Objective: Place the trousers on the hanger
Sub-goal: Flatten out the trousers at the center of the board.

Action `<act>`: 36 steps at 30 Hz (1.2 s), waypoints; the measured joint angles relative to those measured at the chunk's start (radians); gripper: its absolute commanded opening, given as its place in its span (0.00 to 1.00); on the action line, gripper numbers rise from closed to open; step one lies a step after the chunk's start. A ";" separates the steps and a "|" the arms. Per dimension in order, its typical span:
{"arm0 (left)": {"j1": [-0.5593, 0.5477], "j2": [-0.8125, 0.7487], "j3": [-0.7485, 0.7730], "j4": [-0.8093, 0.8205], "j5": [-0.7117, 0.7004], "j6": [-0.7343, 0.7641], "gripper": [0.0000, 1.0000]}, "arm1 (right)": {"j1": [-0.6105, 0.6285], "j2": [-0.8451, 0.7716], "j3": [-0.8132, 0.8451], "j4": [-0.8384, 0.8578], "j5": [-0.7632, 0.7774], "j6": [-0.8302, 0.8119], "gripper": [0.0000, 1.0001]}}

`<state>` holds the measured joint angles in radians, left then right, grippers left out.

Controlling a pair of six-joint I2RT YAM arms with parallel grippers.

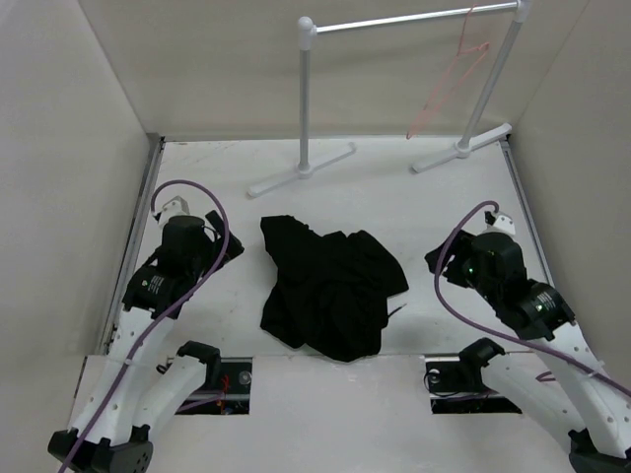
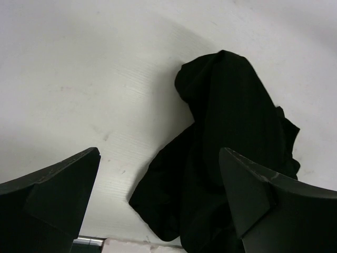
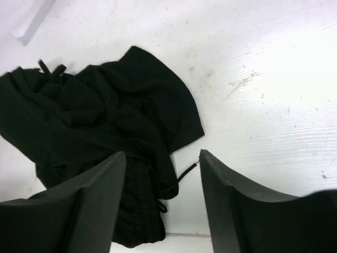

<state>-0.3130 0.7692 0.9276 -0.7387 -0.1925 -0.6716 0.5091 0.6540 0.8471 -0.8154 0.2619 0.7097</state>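
**Trousers heaped mid-counter, hanger up on the rack, both jaws spread and empty**

The trousers [image 1: 330,286] lie in a crumpled black heap on the counter [image 1: 414,202], roughly midway between the two arms and a little nearer the near edge than the back. The folds overlap so much that the legs cannot be told apart. In the overhead view one lobe of fabric reaches toward the back left, and a thin dark cord [image 1: 397,310] trails out from the heap's right side onto the bare surface.

The hanger [image 1: 446,94] is well apart from the trousers. It hangs by its hook from the right end of the crossbar of the white rack [image 1: 306,99], tilted so that its lower corner swings left and down. The rack stands at the back of the counter, with its two feet resting on the surface.

The left arm [image 1: 182,251] sits to the left of the heap, with its wrist turned toward it. In the left wrist view the left jaws are spread wide with nothing between them, and the trousers [image 2: 226,132] lie beyond, not touched.

The right arm [image 1: 493,266] sits to the right of the heap. In the right wrist view the right jaws are likewise spread and empty, and the trousers [image 3: 105,116] and cord [image 3: 187,173] lie past the tips.

A purple cable [image 1: 225,232] loops along each arm.
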 measured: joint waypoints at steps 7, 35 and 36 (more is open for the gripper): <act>0.089 0.040 -0.002 -0.014 0.004 -0.008 1.00 | -0.095 -0.071 -0.045 0.007 -0.072 -0.033 0.21; 0.051 0.132 -0.217 0.406 0.137 -0.047 0.73 | 0.206 0.485 -0.203 0.424 -0.306 0.041 0.55; 0.045 0.132 -0.217 0.414 0.140 -0.051 0.74 | 0.206 0.491 -0.206 0.429 -0.306 0.043 0.56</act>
<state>-0.2684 0.9016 0.7109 -0.3248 -0.0525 -0.7231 0.7155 1.1450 0.6411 -0.3866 -0.0437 0.7528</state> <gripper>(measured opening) 0.721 0.551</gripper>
